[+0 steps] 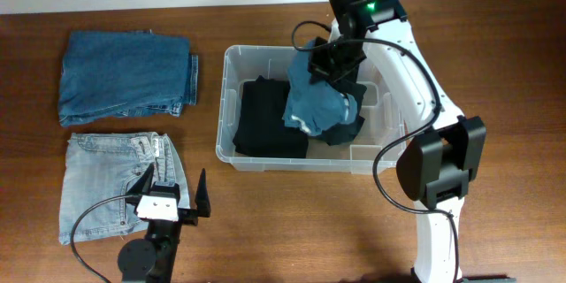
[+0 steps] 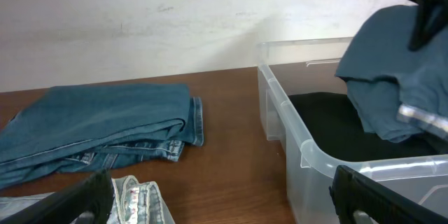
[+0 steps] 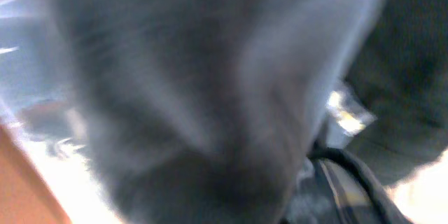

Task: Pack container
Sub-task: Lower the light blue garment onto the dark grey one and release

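While pinched shut on a blue-grey garment (image 1: 311, 99), right gripper (image 1: 329, 60) holds it over the container (image 1: 228, 97), centre frame, folded black clothing (image 1: 268, 122) inside, left gripper (image 1: 174, 193) spread wide, lower left, by light jeans (image 1: 106, 186), dark jeans (image 1: 124, 75) upper left.

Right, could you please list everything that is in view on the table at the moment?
table: one, brown wood, under everything.
container: one, clear plastic, centre-right of the table.
black garments: two, black, one folded flat in the container's left part, one under the grey-blue garment.
grey-blue garment: one, grey-blue, hanging over the container's middle.
dark jeans: one pair, dark blue, folded, back left of the table.
light jeans: one pair, pale blue, front left.
left gripper: one, black fingers, open and empty, by the light jeans.
right gripper: one, black, shut on the grey-blue garment.
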You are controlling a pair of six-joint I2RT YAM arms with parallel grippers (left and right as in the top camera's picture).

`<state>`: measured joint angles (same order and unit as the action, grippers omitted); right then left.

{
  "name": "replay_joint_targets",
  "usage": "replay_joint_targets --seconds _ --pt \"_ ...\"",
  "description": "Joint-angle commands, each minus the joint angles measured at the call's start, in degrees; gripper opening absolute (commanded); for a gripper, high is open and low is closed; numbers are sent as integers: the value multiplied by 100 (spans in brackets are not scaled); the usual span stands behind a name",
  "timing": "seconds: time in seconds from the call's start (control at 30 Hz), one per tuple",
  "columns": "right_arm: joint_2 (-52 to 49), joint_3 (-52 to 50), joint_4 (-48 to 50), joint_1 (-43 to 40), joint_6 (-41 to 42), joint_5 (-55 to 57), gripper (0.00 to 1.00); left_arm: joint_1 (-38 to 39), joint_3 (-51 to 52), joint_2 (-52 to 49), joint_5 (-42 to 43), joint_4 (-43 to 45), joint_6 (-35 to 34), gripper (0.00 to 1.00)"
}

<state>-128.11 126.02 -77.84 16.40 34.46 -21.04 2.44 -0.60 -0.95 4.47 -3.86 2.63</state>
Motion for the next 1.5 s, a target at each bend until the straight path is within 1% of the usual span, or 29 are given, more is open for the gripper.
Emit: replay_joint_targets --seconds 0.0,0.03,0.07,0.1,0.13,0.27,0.4,0.57,0.63,0.73,0.8,0.87,1.0,1.07,1.13,1.23,1.4,1.47 --pt "-11 -85 -223 57 -9 994 12 -37 7 26 22 -44 90 100" --pt "-11 -87 -299 50 -11 1204 16 -37 7 28 22 -44 90 99" --pt "-11 -87 -402 39 -13 1462 40 -37 7 26 22 -44 90 99" --pt "-11 -87 -470 35 -15 1652 56 -37 7 28 22 -44 90 99" --pt "-11 -87 -529 24 -15 1845 69 -37 7 28 22 -44 92 100" --pt "-7 -83 -643 -33 -149 2452 84 -37 7 28 22 -44 92 99" --pt "125 39 -634 -79 -411 2476 85 -37 7 28 22 -44 90 100" --pt "328 592 -640 -70 -879 2376 85 -37 7 28 22 -44 90 99" --pt "369 623 -640 -68 -879 2358 86 -37 7 28 22 -44 90 99" --pt "367 616 -728 -72 -1143 2155 86 -37 7 26 22 -44 90 99" --pt "372 614 -669 -28 -1558 1926 86 -37 7 28 22 -44 90 99" --pt "420 634 -568 22 -2269 1805 84 -37 7 26 22 -44 90 100" --pt "540 634 -507 144 -3154 1574 81 -37 7 28 22 -44 90 99" --pt "538 632 -557 164 -3423 1600 81 -37 7 28 22 -44 90 99" --pt "507 632 -638 162 -3386 1985 81 -37 7 28 22 -44 90 99" --pt "496 599 -754 114 -3051 2734 81 -37 7 26 22 -44 90 99" --pt "494 546 -896 -50 -3062 2765 81 -37 7 28 22 -44 90 99" --pt "490 431 -933 -74 -3296 2507 82 -37 7 28 22 -44 90 99"
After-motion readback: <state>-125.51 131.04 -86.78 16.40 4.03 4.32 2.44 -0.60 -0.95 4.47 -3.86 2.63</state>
